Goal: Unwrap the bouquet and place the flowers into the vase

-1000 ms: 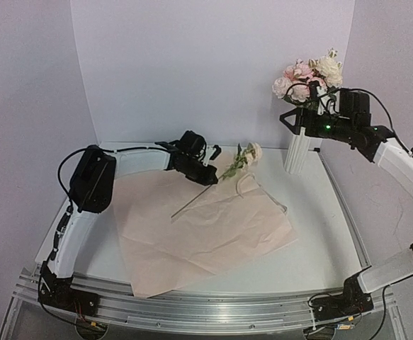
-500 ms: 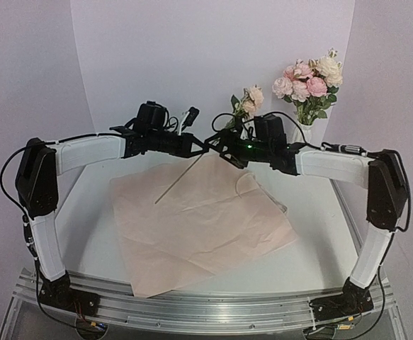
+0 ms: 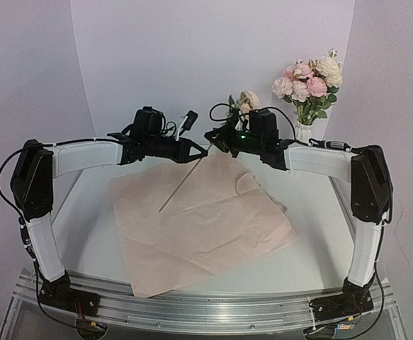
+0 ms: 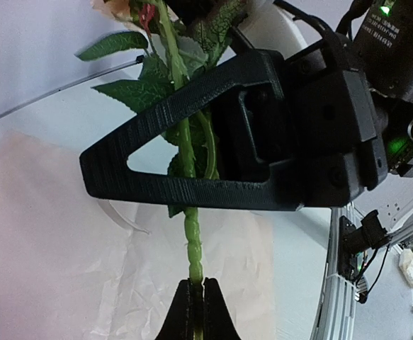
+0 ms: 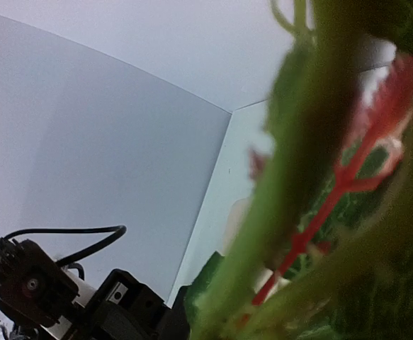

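left gripper point(image 4: 197, 294): clamps flower stem point(image 4: 190, 234) | right gripper point(image 3: 212, 134): closed on same stem, nearer bloom | over worktop's point(image 3: 319, 205) far edge

The pale pink wrapping paper point(image 3: 206, 230) lies spread open and flat on the bench, creased, and a thin pale ribbon point(image 3: 239, 185) lies loose on its far right part. One long green flower stem point(image 4: 192, 241) with leaves and a peach bloom point(image 3: 249, 99) hangs tilted above the paper's far edge, bloom end up, pinched by the left hand point(image 4: 197, 303) and the right hand point(image 3: 213, 136). The tall ribbed white vase point(image 3: 303, 133) stands upright at the far right and holds pink and white flowers point(image 3: 309, 78).
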You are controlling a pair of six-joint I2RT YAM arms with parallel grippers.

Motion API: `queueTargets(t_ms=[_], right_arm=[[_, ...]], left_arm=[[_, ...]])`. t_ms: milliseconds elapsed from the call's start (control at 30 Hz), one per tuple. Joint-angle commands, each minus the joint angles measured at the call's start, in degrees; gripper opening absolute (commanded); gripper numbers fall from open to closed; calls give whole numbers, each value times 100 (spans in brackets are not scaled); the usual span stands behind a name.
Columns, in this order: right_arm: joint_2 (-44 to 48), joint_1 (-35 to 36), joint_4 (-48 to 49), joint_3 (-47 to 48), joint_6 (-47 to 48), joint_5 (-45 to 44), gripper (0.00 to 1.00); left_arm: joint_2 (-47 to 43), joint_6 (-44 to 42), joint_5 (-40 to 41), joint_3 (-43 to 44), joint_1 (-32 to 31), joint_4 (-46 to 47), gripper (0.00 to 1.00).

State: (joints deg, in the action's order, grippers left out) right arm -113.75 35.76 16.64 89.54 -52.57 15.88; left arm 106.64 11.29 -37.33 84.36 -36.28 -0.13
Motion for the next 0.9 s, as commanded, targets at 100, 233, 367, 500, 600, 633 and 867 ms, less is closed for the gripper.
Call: queueTargets(t_ms=[100, 233, 367, 500, 600, 633, 867], right_arm=[[58, -7, 264, 241, 223, -48, 0], [368, -2, -52, 299, 864, -7, 0], [1060, 3, -924, 383, 2666, 19, 0], [2129, -10, -2407, 536, 5012, -891, 0], [2695, -303, -3083, 829, 5964, -1452, 0], [2822, -465, -3117, 889, 6102, -1459, 0], [2956, -1704, -3113, 1815, 7170, -1495, 0]], left_arm=[[-521, -354, -283, -194, -111, 453, 0], [-569, -270, -440, -261, -9, 468, 50], [-842, -611, -392, -492, 69, 618, 100], [-1148, -861, -299, -716, 134, 766, 100], [-1279, -974, -267, -859, 152, 788, 100], [-1312, -999, -258, -924, 156, 805, 100], [-1350, -1097, -215, -1067, 153, 895, 100]])
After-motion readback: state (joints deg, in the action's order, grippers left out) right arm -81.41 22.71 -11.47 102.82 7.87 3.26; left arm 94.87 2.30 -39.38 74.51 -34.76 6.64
